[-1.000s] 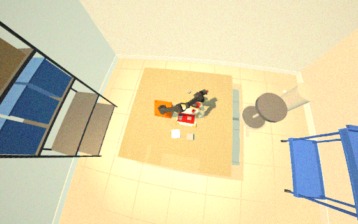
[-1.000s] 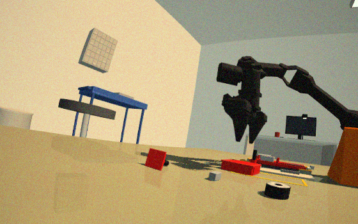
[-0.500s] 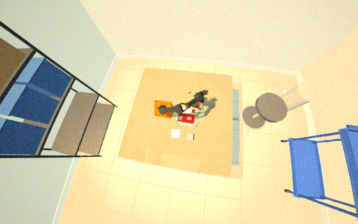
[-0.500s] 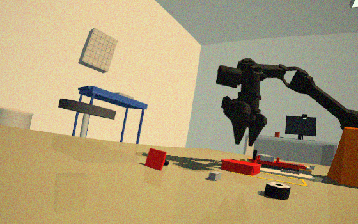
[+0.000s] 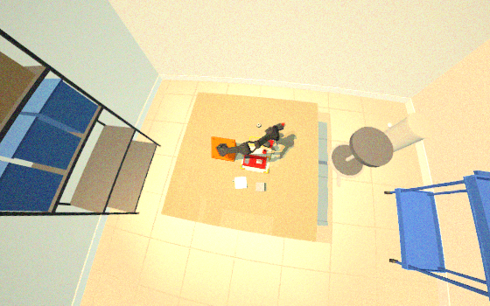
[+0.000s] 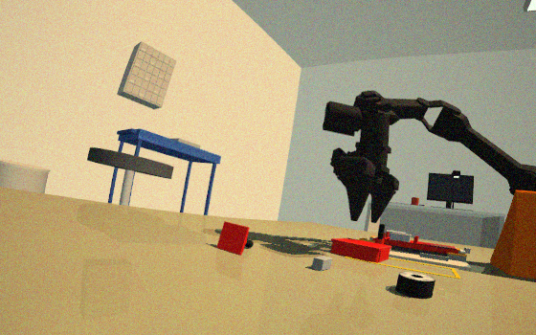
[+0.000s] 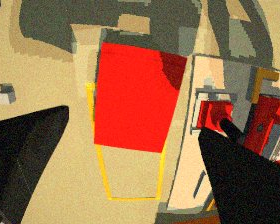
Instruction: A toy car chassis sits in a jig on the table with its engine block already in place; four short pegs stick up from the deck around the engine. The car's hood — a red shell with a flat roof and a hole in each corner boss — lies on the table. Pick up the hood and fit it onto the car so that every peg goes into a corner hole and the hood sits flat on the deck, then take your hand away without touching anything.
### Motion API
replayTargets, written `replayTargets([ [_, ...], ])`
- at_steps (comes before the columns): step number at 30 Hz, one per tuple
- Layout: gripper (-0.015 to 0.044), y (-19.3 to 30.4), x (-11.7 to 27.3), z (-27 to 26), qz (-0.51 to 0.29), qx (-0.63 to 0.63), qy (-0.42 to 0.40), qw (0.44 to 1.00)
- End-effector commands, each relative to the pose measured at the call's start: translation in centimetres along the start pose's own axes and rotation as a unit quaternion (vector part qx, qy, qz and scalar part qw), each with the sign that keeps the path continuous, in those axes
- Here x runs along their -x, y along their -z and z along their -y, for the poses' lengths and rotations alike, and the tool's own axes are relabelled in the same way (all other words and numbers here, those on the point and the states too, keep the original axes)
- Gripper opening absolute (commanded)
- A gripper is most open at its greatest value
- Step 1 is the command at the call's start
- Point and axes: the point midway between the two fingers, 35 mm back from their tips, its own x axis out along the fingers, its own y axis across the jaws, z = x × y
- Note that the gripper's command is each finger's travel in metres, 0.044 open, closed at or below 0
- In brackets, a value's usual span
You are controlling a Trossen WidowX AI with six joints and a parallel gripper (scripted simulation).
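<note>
A black ring [image 6: 415,283] and a small grey block [image 6: 322,262] lie nearest on the surface [image 6: 114,268]. Behind them the red hood [image 6: 360,249] rests flat on the surface, partly inside a yellow outline [image 7: 131,179], just beside the car [image 6: 417,244]. Above the hood hangs the gripper [image 6: 371,211], fingers spread wide and empty.
</note>
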Motion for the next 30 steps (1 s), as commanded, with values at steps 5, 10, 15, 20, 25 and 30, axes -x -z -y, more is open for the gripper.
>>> replayTargets([
  [5,0.0440,0.1,-0.6,0.0,0.000,0.004,0.003,1.000],
  [10,0.0440,0.1,-0.9,0.0,0.000,0.004,0.003,1.000],
  [15,0.0440,0.1,-1.2,0.0,0.000,0.004,0.003,1.000],
  [20,0.0440,0.1,-1.5,0.0,0.000,0.004,0.003,1.000],
  [25,0.0440,0.1,-1.8,0.0,0.000,0.004,0.003,1.000],
  [30,0.0440,0.1,-2.1,0.0,0.000,0.004,0.003,1.000],
])
